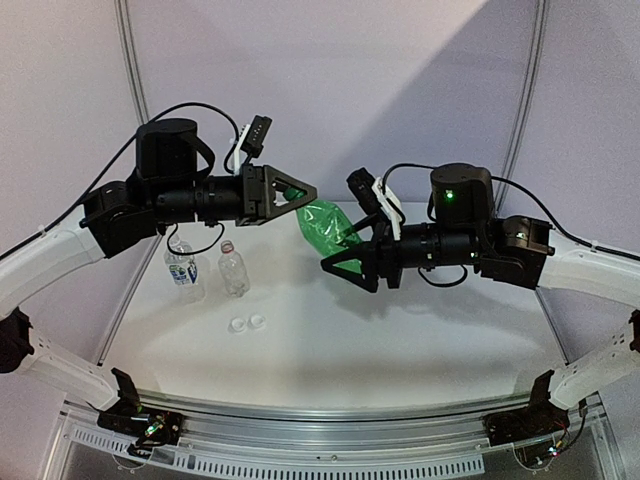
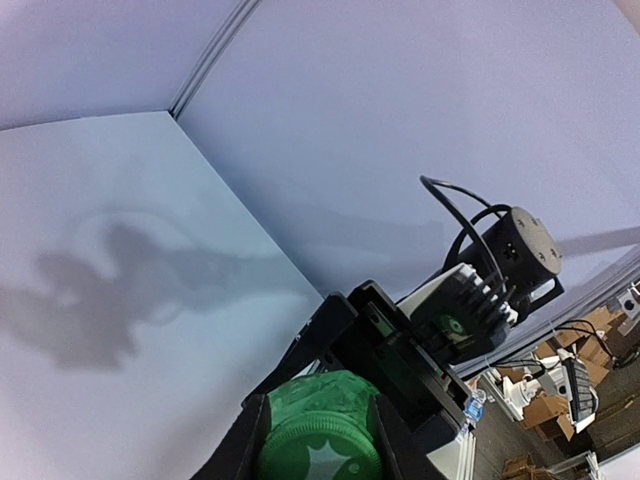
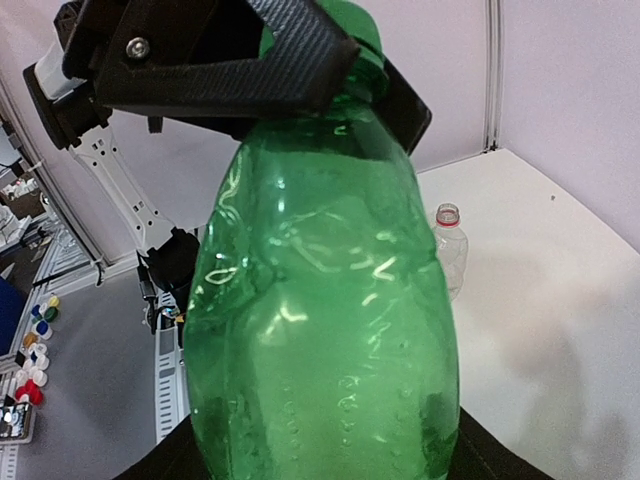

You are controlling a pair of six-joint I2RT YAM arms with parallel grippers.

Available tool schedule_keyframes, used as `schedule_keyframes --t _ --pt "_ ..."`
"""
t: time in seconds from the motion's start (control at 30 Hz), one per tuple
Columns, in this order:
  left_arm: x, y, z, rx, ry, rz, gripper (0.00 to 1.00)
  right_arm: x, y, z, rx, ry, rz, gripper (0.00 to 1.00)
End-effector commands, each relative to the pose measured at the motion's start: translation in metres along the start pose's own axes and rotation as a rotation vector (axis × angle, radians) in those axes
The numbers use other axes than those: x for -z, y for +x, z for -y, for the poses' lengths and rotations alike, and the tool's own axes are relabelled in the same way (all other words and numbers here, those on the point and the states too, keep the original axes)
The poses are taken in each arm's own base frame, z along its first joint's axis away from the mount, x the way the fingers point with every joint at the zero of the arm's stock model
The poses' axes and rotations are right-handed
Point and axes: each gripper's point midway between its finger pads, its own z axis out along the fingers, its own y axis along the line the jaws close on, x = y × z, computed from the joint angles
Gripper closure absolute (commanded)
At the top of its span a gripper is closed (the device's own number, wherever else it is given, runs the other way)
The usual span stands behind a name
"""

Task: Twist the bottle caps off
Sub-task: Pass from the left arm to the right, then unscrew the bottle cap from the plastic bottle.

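The green bottle (image 1: pixel 328 228) is held in the air between my two arms, lying tilted. My right gripper (image 1: pixel 345 262) is closing on its body, and the bottle fills the right wrist view (image 3: pixel 320 330). My left gripper (image 1: pixel 295 192) is shut on its green cap (image 1: pixel 292 192), which sits between the black fingers in the left wrist view (image 2: pixel 320 450). The clear bottle with the blue-white label (image 1: pixel 184 268) and the shorter clear unlabelled bottle (image 1: pixel 233 268) stand uncapped on the table at the left. Two white caps (image 1: pixel 247 323) lie in front of them.
The white table (image 1: pixel 400 330) is walled by pale panels at the back and sides. A metal rail (image 1: pixel 330 425) runs along the near edge between the arm bases. The unlabelled bottle with a red neck ring also shows in the right wrist view (image 3: pixel 450 250).
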Motion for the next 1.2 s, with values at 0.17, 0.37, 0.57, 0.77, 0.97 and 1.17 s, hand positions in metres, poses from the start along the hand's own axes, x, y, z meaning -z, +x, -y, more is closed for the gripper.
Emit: schedule_keyframes --t 0.17,0.37,0.57,0.77,0.97,1.17 --pt "0.002 0.006 0.000 -0.004 -0.008 -0.009 1.00 0.000 -0.008 -0.006 -0.007 -0.016 0.025 0.53" --pt "0.008 0.005 0.001 -0.004 -0.009 0.000 0.86 -0.001 -0.008 -0.007 -0.013 -0.015 0.018 0.67" --pt "0.022 0.004 0.005 -0.016 0.001 0.030 0.17 0.000 -0.005 -0.006 -0.031 -0.015 0.014 0.69" --pt "0.043 -0.002 0.010 -0.059 0.000 0.084 0.01 0.000 -0.003 -0.008 -0.042 -0.015 0.013 0.70" --pt "0.060 -0.011 0.028 -0.125 0.054 0.131 0.01 0.003 -0.005 -0.016 -0.057 -0.054 0.029 0.71" --pt "0.068 -0.020 0.047 -0.169 0.148 0.165 0.01 0.009 -0.007 -0.031 -0.081 -0.128 0.028 0.74"
